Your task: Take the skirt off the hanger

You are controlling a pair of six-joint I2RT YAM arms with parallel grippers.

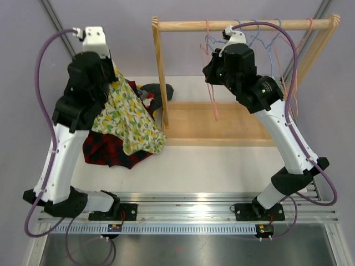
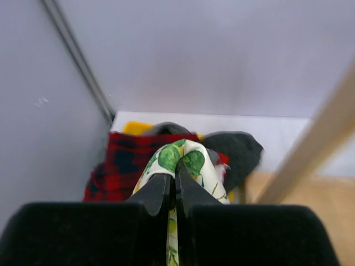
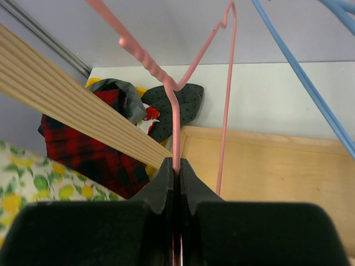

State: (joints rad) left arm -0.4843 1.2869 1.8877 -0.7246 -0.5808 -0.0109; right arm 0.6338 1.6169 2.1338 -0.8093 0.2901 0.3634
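At nine o'clock the lemon-print skirt (image 1: pixel 130 119) is pinched in the clenched left gripper (image 2: pixel 175 184) and hung above the plaid garment (image 1: pixel 108 151), apparently clear of its hanger. Farther, at one o'clock, the pink hanger (image 3: pixel 176 127) is clamped by the right gripper (image 3: pixel 176 167), likely for steadying.

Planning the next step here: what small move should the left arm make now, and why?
Probably lower the skirt onto the clothes pile and open the left gripper. The skirt already hangs clear of the pink hanger, which the right gripper pinches over by the rack.
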